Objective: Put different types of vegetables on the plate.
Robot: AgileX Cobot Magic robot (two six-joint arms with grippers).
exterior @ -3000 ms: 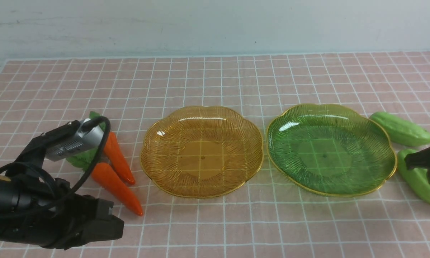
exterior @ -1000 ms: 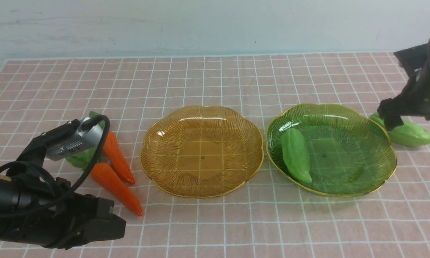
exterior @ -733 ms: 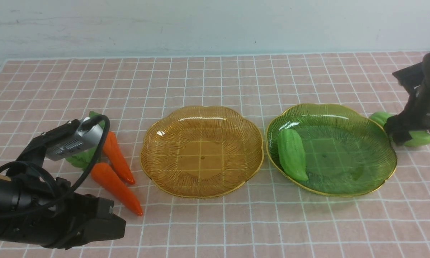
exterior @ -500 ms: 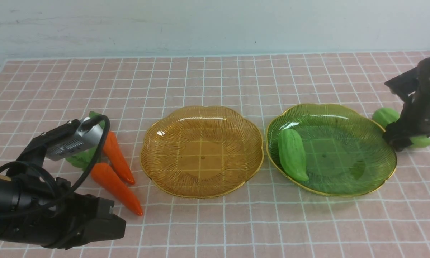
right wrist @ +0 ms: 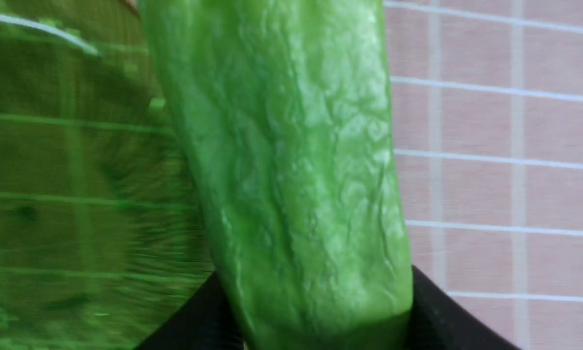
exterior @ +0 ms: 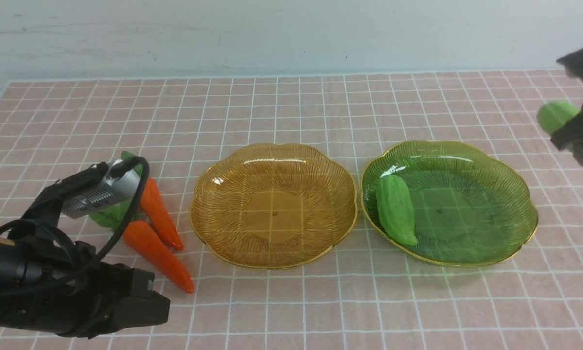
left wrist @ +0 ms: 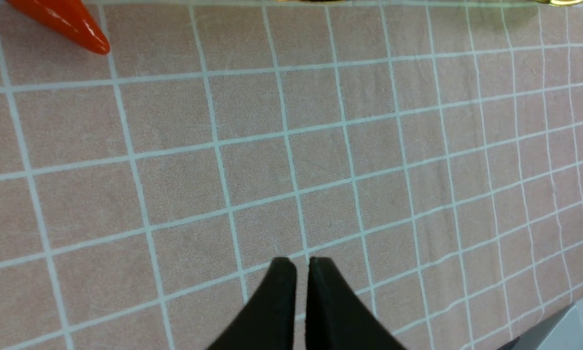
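Note:
One light-green gourd (exterior: 396, 209) lies in the left part of the green plate (exterior: 510, 175). My right gripper (exterior: 575, 141) is shut on the second gourd (exterior: 551, 116) and holds it in the air at the far right, beyond the plate's right rim; the gourd fills the right wrist view (right wrist: 291, 170). Two orange carrots (exterior: 157, 214) (exterior: 157, 255) with green tops lie left of the amber plate (exterior: 340, 180). My left gripper (left wrist: 301, 262) is shut and empty, above the cloth at the front left. A carrot tip (left wrist: 62, 22) shows in its view.
The pink checked cloth (exterior: 291, 311) covers the table. The amber plate holds nothing. My left arm (exterior: 53, 282) and its wrist camera (exterior: 99, 192) partly hide the carrot tops. A pale wall stands behind the table.
My right gripper dropped one gourd into the green plate, went to the far right, closed on the second gourd and lifted it off the cloth. The left arm has not moved.

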